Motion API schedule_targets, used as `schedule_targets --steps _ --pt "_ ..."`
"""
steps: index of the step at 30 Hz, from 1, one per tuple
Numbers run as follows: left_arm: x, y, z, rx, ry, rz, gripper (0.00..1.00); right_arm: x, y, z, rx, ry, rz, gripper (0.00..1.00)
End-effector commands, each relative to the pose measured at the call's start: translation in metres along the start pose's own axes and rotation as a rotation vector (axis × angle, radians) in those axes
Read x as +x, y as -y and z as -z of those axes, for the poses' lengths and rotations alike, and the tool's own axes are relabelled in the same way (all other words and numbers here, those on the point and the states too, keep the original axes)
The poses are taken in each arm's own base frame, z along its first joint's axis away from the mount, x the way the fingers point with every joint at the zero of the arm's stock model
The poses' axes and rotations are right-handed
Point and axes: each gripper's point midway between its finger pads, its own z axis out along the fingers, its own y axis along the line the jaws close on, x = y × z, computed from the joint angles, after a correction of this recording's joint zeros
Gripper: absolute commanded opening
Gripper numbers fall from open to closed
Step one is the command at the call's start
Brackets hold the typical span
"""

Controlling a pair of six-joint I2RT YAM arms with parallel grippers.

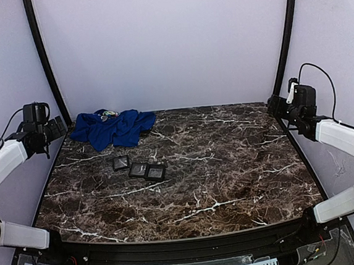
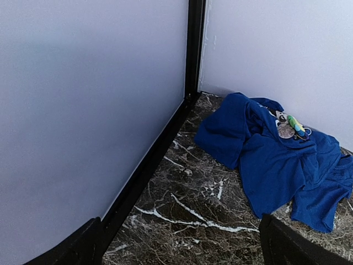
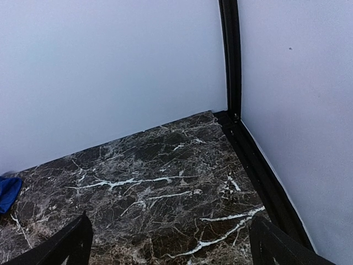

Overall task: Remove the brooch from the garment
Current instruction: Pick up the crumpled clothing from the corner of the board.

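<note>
The brooch (image 2: 295,126) lies on top of the crumpled blue garment (image 2: 270,165), in the far left corner of the surface (image 1: 229,165). It looks tiny, light and rigid, probably slippery to pinch. The cloth is soft and would likely lift with it unless held down just beside the pin. Take the brooch by its edges. The left claw (image 2: 182,251) and right claw (image 3: 171,248) both gape wide, holding nothing, neither touching the cloth

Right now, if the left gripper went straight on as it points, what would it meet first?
Probably bare marble tabletop beside the blue garment, not the brooch; depth is unclear.
</note>
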Motion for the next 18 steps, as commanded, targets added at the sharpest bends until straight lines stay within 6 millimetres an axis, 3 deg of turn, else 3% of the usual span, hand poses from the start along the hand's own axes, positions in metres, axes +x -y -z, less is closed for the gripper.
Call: schedule_targets --steps 1,6,9,10,11,12,13,14,15,16,17,18 --pt "-0.009 -0.001 0.004 -0.003 -0.01 -0.008 1.0 -0.014 0.015 0.009 0.091 0.016 -0.07 0.99" --pt "-0.016 0.011 0.0 0.037 -0.037 -0.041 1.0 -0.031 0.011 0.024 0.056 0.088 -0.072 0.99" --pt "-0.015 0.031 -0.009 0.111 -0.071 -0.064 1.0 -0.034 0.002 0.029 0.002 0.101 -0.033 0.99" --pt "-0.023 0.036 -0.01 0.127 -0.065 -0.04 1.0 -0.034 -0.003 0.029 -0.023 0.095 -0.013 0.99" --pt "-0.015 0.045 -0.019 0.151 -0.101 -0.034 1.0 -0.033 -0.007 0.029 -0.044 0.083 0.0 0.99" --pt "-0.023 0.052 -0.021 0.173 -0.099 -0.002 1.0 -0.031 -0.009 0.029 -0.058 0.068 0.011 0.99" --pt "-0.012 0.065 -0.032 0.211 -0.144 0.0 1.0 -0.028 -0.012 0.028 -0.071 0.051 0.021 0.99" --pt "-0.017 0.073 -0.035 0.23 -0.151 0.026 1.0 -0.025 -0.015 0.027 -0.083 0.032 0.027 0.99" --pt "-0.003 0.086 -0.047 0.253 -0.203 0.021 1.0 -0.021 -0.018 0.027 -0.093 0.016 0.034 0.99" --pt "-0.008 0.097 -0.05 0.277 -0.217 0.043 1.0 -0.018 -0.022 0.027 -0.105 0.005 0.041 0.99" --pt "0.009 0.109 -0.063 0.281 -0.27 0.034 1.0 -0.013 -0.027 0.027 -0.116 -0.007 0.05 0.99" --pt "0.003 0.121 -0.065 0.312 -0.282 0.054 1.0 -0.009 -0.032 0.027 -0.126 -0.017 0.056 0.99"
